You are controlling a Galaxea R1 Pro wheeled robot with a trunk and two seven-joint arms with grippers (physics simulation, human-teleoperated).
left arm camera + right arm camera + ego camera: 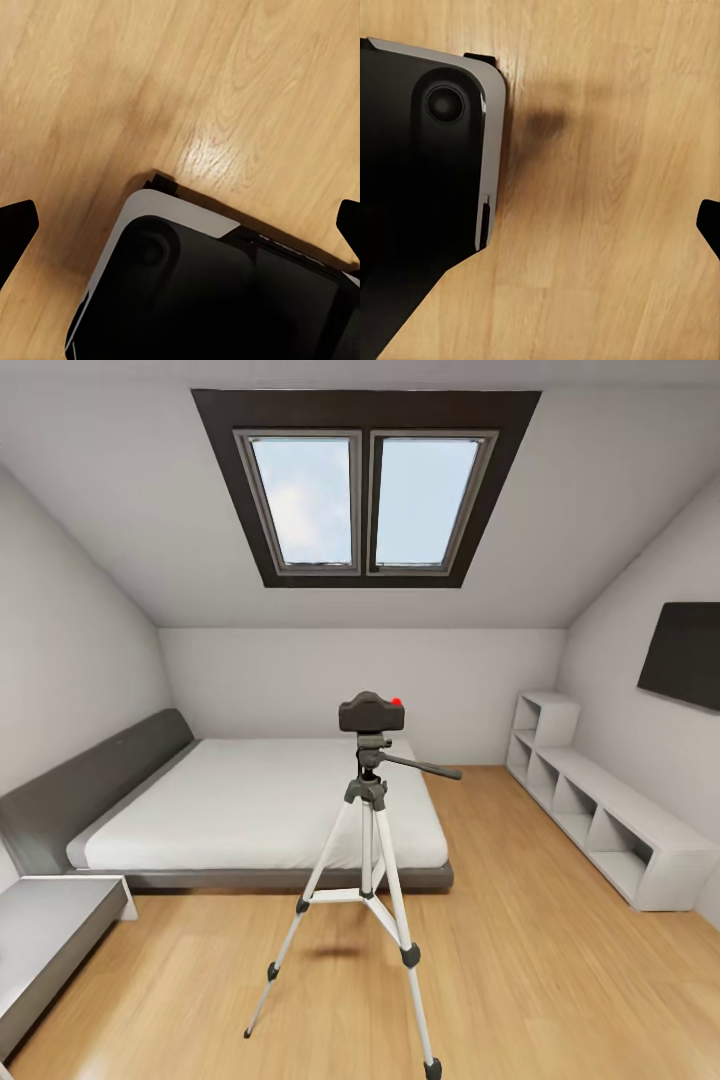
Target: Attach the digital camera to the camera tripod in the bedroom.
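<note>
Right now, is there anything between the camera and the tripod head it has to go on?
Nothing visible. The digital camera already sits on top of the camera tripod, directly on its pan head, with no gap or object between them. The tripod stands on bare wood floor before the bed.

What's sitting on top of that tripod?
A small black camera with a red button rests on the tripod head. Its underside, where it meets the mount, is hidden, so the fastening cannot be seen. Behind them lies the bed.

Black digital camera (371, 712) with red button, silver-white camera tripod (368, 880) with dark grey joints, grey bed (150, 800) with white mattress, dark-framed skylight (365, 490), light wood-grain floor (560, 980)
</note>
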